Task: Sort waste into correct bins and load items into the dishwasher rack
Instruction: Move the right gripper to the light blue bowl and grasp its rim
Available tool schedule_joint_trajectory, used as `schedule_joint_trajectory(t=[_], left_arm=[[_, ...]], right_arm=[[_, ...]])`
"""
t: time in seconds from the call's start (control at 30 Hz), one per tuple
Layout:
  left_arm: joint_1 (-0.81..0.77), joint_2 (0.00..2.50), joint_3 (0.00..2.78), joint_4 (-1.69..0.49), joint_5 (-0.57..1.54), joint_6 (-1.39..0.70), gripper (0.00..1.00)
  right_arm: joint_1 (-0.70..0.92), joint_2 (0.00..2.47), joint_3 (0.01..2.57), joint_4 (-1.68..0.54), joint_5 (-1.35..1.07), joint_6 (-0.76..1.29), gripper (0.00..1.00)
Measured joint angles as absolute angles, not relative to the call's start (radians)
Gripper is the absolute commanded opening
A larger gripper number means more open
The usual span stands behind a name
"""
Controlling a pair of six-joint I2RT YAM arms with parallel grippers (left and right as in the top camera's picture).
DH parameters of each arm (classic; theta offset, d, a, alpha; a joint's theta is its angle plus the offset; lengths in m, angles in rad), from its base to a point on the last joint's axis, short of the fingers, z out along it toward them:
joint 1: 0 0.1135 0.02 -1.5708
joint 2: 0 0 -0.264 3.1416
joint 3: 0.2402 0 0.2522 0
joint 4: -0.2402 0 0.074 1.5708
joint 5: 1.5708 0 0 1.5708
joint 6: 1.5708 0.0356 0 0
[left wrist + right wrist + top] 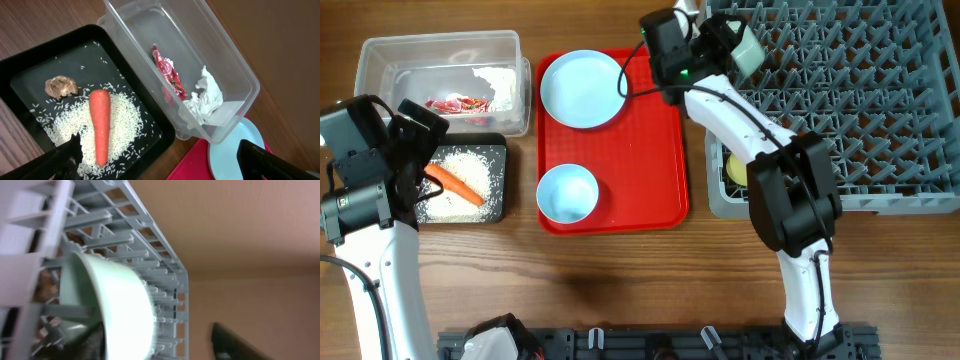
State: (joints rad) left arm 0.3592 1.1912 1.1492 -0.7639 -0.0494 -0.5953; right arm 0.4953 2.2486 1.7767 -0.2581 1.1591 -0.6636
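The mint bowl [117,305] stands on its edge among the pegs at the far left corner of the grey rack [880,100], and here's the danger. If it isn't properly seated between those pegs, it could tip flat or roll. A finger clipping the rim on the way out could also drag it over.

The right gripper [735,40] looks spread wide. One dark finger [232,342] sits well clear of the bowl, and whether the other touches it is hidden. The right arm is stretched past the top corner of the red tray [655,150], wrist rolled sideways.

Over on the other side, the left gripper [159,150] hangs wide open and empty above the black tray [30,60], with the carrot [100,125] lying on the rice [125,115] just below. The plate [580,90] and the second bowl [567,192] sit on the red tray. The yellow cup [735,170] shows at the rack's near left corner.
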Motion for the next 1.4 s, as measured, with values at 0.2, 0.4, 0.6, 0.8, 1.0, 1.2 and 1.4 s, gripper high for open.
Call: schedule_joint_trajectory(t=[0.2, 0.4, 0.6, 0.8, 1.0, 1.2, 1.4], left_arm=[[0.359, 1.191, 1.149, -0.764, -0.049, -0.595, 1.00], [0.359, 1.191, 1.149, -0.764, -0.049, -0.595, 1.00], [0.359, 1.191, 1.149, -0.764, -0.049, -0.595, 1.00], [0.359, 1.191, 1.149, -0.763, -0.049, -0.595, 1.00], [0.359, 1.191, 1.149, -0.764, -0.049, -0.595, 1.00], [0.359, 1.191, 1.149, -0.764, -0.049, -0.595, 1.00], [0.359, 1.191, 1.149, -0.764, -0.049, -0.595, 1.00]], right_arm=[[0.529, 2.249, 1.776, -0.254, 1.159, -0.680, 1.00], [0.564, 2.249, 1.776, -0.192, 1.147, -0.694, 1.00], [0.577, 2.188, 1.773, -0.425, 0.960, -0.511, 1.00], [0.580, 2.033, 1.769, -0.756, 0.295, -0.182, 1.00], [0.592, 2.000, 1.769, -0.801, -0.234, 0.024, 0.88], [0.629, 2.044, 1.714, -0.807, -0.345, 0.187, 0.68], [0.741, 2.127, 1.656, -0.774, -0.296, 0.376, 0.45]])
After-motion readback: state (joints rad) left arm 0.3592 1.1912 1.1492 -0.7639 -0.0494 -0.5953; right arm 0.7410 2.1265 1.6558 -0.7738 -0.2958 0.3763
